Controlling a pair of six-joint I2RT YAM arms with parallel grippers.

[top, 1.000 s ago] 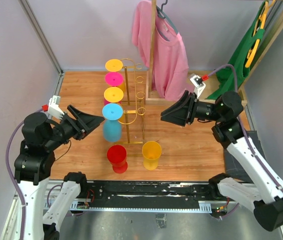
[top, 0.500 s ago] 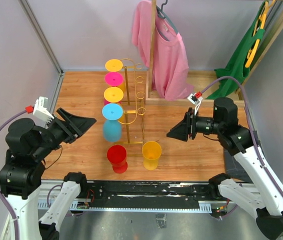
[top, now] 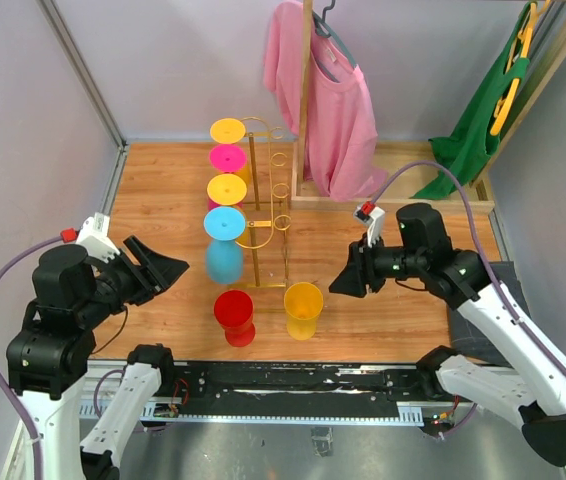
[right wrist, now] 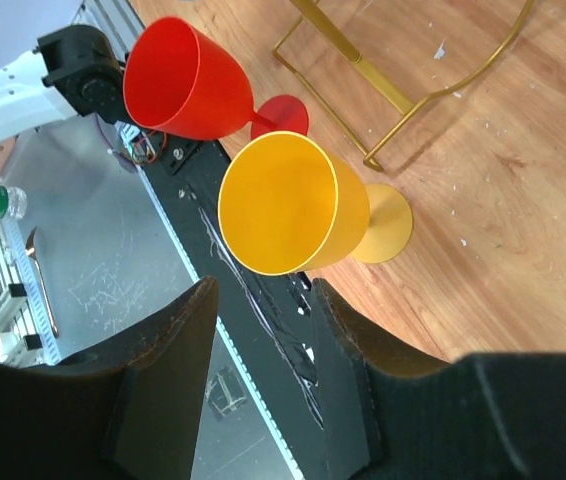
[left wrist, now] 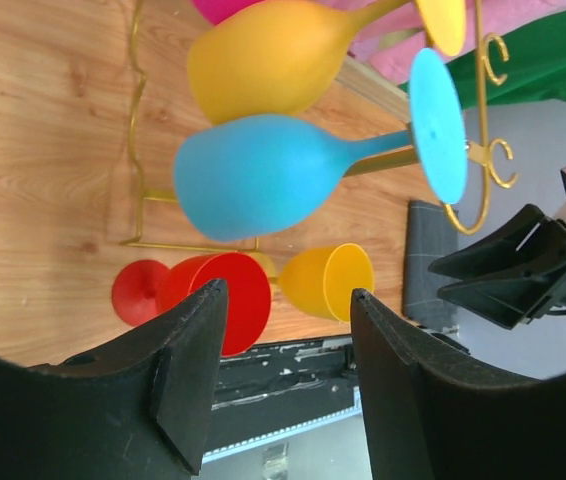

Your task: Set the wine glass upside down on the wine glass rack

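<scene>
The gold wire wine glass rack stands mid-table with several glasses hung upside down on its left side: yellow, pink, yellow and blue. Two glasses stand upright on the table in front of it: a red one and a yellow one. My left gripper is open and empty, left of the red glass. My right gripper is open and empty, just right of the yellow glass. The left wrist view shows the blue glass, red glass and yellow glass.
A wooden clothes stand with a pink shirt stands behind the rack. A green garment hangs at the back right. The black rail runs along the table's near edge.
My right gripper has dropped toward the upright yellow glass. My left gripper has pulled back to the left and lowered, away from the blue glass.
</scene>
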